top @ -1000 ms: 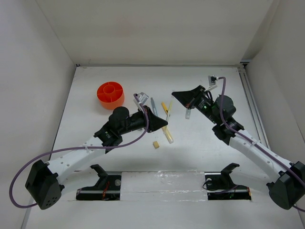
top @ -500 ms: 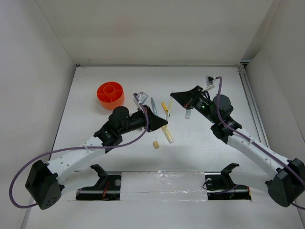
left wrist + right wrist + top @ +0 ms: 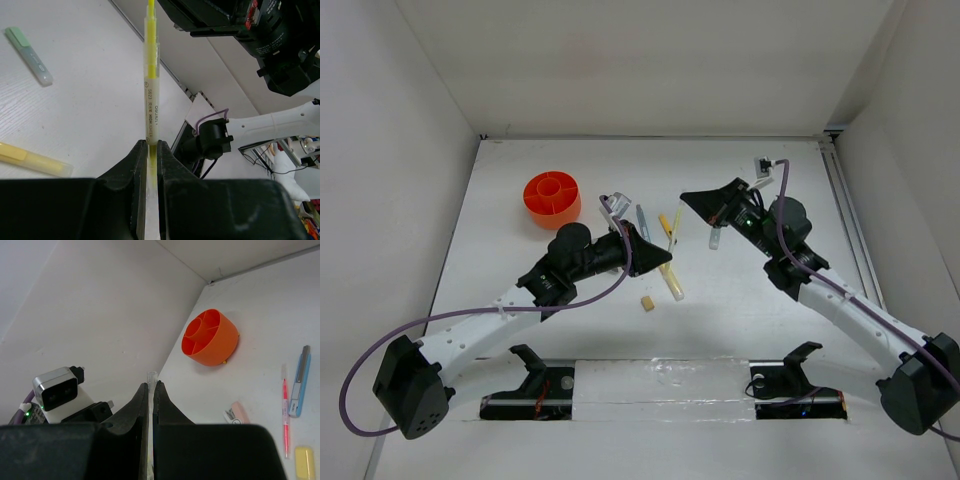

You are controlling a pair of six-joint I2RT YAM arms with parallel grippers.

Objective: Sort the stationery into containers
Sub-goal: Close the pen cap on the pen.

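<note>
Your left gripper (image 3: 152, 145) is staying clamped on the yellow plastic highlighter (image 3: 151, 75) jutting ahead of its fingertips, unmoved. Your right gripper (image 3: 150, 387) is keeping the other end of the same highlighter pinched, barely drifting; the round orange plastic cup (image 3: 210, 337) is sitting beyond it.

1. Overhead view: bright, even, diffuse light. The white tabletop (image 3: 720, 320) and walls (image 3: 620, 60) show no hard glare.
2. Shadows under the arms (image 3: 480, 335) are soft and faint.
3. Left wrist view: the dark jaws are blurred at the bottom edge, while the print on the marker (image 3: 151, 90) is sharp.
4. Right wrist view: the jaws are dark and soft, the cup (image 3: 215, 345) is crisp and saturated, and the marker's pale end (image 3: 150, 377) nearly blends into the grey wall.
</note>
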